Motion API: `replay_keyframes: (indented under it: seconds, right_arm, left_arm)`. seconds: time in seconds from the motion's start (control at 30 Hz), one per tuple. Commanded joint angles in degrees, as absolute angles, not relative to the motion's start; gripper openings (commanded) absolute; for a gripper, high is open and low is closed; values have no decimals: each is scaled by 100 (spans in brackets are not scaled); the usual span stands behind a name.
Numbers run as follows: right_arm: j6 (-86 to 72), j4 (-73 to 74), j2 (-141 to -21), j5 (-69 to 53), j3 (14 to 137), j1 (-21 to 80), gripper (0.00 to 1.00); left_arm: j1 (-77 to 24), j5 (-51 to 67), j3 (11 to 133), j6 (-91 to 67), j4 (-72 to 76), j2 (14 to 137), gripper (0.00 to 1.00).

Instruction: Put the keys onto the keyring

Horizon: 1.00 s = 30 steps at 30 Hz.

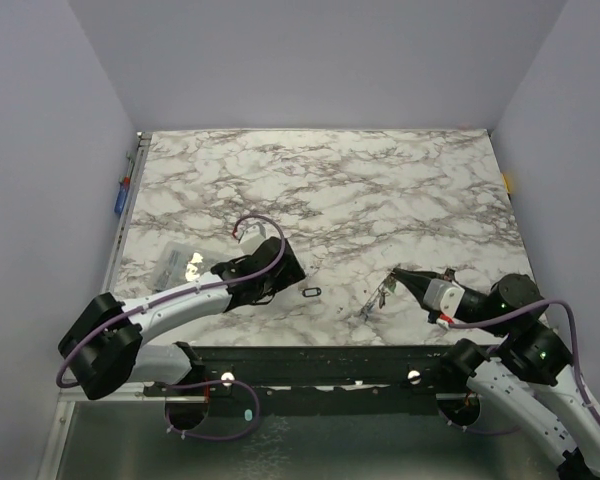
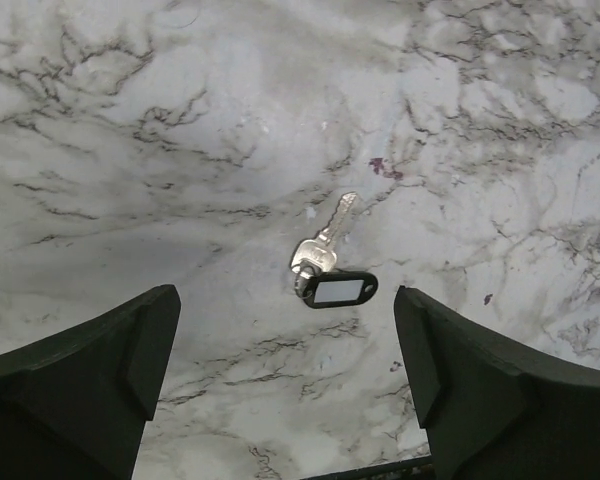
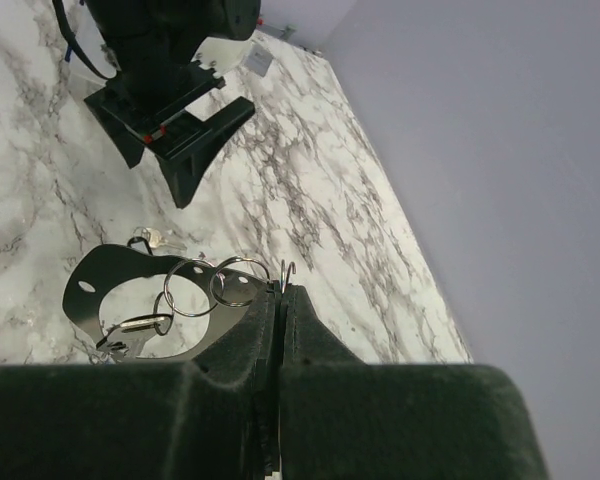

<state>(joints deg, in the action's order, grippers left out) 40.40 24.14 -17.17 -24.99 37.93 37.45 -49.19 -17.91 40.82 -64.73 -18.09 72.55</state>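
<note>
Keys [image 3: 128, 338] dangle from a keyring [image 3: 213, 288] of linked wire loops, held high over the near edge of the worktop [image 1: 380, 190] by the right fingers [image 3: 310, 335], pressed together on its thin wire. Further out, a lone silvery key [image 2: 325, 240] with a dark-rimmed tag [image 2: 340, 290] lies flat on the marble, just ahead of the left fingers [image 2: 100, 380], spread wide apart.

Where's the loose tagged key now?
The loose key lies flat on the table ahead of the open left gripper; from above, it sits between that gripper and the keyring in the right gripper.
</note>
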Motion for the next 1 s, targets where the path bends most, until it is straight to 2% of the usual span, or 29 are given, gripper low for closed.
replay_keyframes:
  seconds: [0.0,0.07,0.23,0.4,0.6,0.87,0.97]
  right_arm:
    - [4013,2276,-1628,-2326,3741,3749,1]
    - [4041,2272,-1632,-2323,3707,3752,1]
    - [4028,2263,-1610,-2313,3679,3746,1]
    - [4025,2341,-1539,-2290,3737,3753,1]
    - [4061,2425,-1517,-2277,3805,3752,1]
    - [4069,2439,-1503,-2307,3782,3744,1]
    - [4093,2435,-1514,-2316,3770,3746,1]
  left_arm:
    - [-4838,-1483,3896,-7200,-1513,7186,87]
    - [-4859,-1504,3997,-7292,-1713,7366,78]
    - [-4943,-1505,4154,-7551,-1792,7768,63]
    - [-5100,-1644,4411,-7713,-2115,8081,61]
    - [-5161,-1653,4546,-7695,-2061,8333,51]
    - [-5262,-1755,4445,-7844,-2048,8493,49]
    - [-5292,-1785,4446,-7828,-2007,8561,45]
